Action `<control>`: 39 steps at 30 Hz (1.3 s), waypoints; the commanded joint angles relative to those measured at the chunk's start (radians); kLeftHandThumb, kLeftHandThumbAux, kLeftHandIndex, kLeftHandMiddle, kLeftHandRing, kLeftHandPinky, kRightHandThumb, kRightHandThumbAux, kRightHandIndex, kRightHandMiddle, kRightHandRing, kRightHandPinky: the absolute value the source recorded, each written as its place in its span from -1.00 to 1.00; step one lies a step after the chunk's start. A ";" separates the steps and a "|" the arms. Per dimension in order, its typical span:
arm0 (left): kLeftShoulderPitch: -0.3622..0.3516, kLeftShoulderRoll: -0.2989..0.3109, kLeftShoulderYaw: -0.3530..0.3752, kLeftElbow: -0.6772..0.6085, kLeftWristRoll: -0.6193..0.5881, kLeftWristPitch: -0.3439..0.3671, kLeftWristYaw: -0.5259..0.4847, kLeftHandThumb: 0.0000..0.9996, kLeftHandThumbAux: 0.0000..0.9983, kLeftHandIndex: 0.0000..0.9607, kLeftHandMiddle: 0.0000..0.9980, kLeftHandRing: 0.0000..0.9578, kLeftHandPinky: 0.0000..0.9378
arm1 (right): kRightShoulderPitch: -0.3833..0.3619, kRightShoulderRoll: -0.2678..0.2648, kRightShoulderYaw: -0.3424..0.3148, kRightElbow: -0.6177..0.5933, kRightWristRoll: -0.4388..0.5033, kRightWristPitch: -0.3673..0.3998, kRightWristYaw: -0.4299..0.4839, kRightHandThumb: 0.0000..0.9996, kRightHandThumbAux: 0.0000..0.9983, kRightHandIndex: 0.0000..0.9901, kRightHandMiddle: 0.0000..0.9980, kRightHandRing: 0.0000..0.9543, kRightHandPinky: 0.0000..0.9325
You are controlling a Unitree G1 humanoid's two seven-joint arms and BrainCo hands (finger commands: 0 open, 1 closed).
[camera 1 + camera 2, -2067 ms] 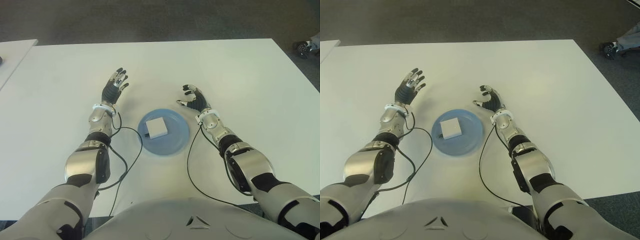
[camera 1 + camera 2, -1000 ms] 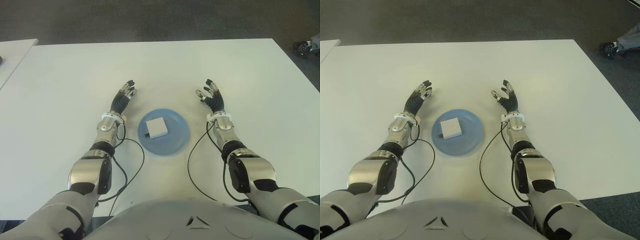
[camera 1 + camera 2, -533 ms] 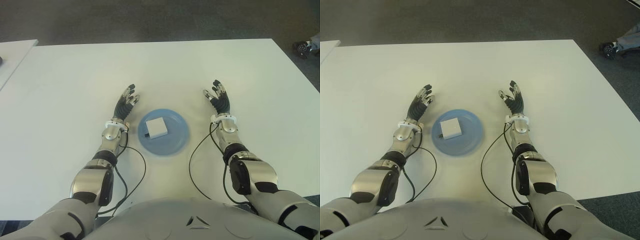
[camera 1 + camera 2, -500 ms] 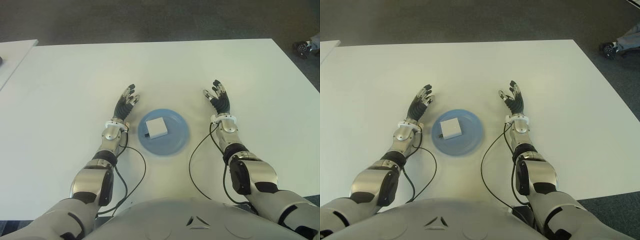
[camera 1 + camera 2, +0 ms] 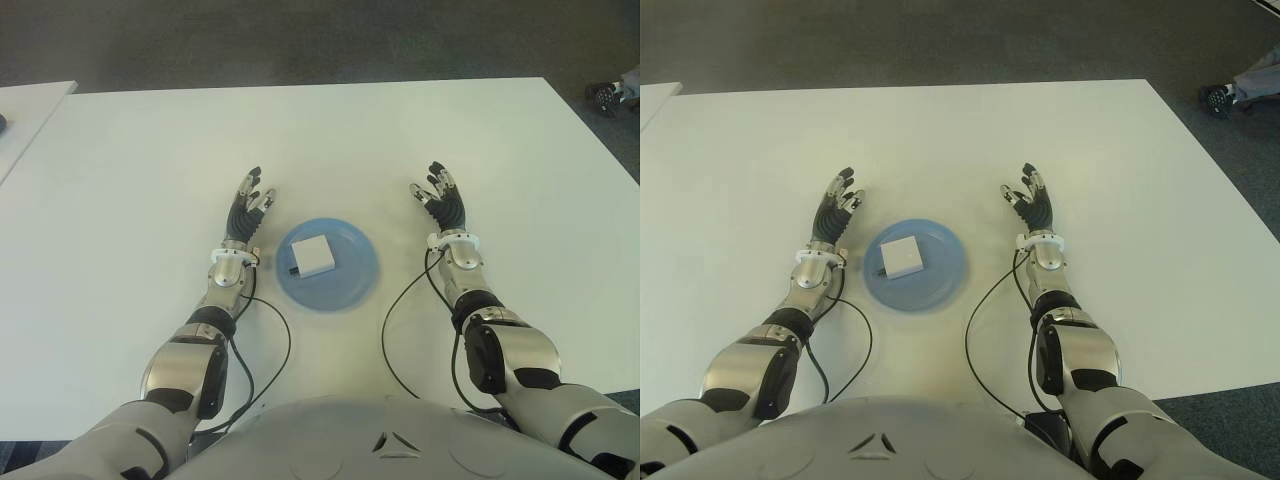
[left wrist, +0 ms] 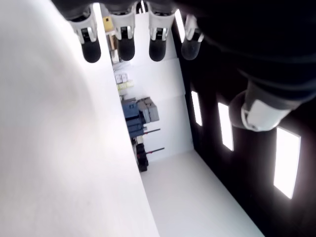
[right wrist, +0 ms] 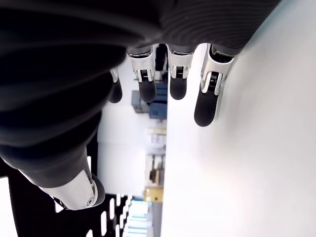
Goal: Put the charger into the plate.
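Note:
A white square charger (image 5: 312, 257) lies in the blue plate (image 5: 352, 280) near the table's front middle, slightly left of the plate's centre. My left hand (image 5: 246, 209) shows just left of the plate, fingers stretched out and holding nothing. My right hand (image 5: 442, 202) shows to the right of the plate, a short gap away, also spread and holding nothing. In the left wrist view the straight fingertips (image 6: 125, 48) have nothing between them. The right wrist view shows the same of its fingertips (image 7: 178, 88).
The white table (image 5: 400, 140) stretches wide around the plate. Black cables (image 5: 400, 310) trail from both wrists back toward my body. A second white table edge (image 5: 25, 110) shows at the far left. Dark floor lies beyond the far edge.
My left hand has drawn back toward my body and my right hand has moved out to the right, and both have settled either side of the plate. The charger and plate have not moved.

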 commanded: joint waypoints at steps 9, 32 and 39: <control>0.043 -0.072 0.038 0.053 -0.026 -0.027 0.047 -0.78 -0.08 -1.00 -1.00 -1.00 -1.00 | 0.116 0.002 0.064 0.052 -0.054 0.068 -0.008 -0.77 0.44 -1.00 -0.94 -0.92 -0.79; 0.008 -0.090 0.070 0.011 -0.072 0.106 0.029 -0.70 -0.05 -1.00 -1.00 -1.00 -1.00 | 0.123 -0.017 0.167 0.045 -0.113 0.092 -0.022 -0.74 0.17 -1.00 -0.98 -0.93 -0.82; 0.014 -0.069 0.055 -0.010 -0.056 0.103 0.018 -0.74 -0.03 -1.00 -1.00 -1.00 -1.00 | 0.129 -0.020 0.204 0.050 -0.138 0.078 -0.026 -0.63 0.18 -1.00 -1.00 -0.97 -0.85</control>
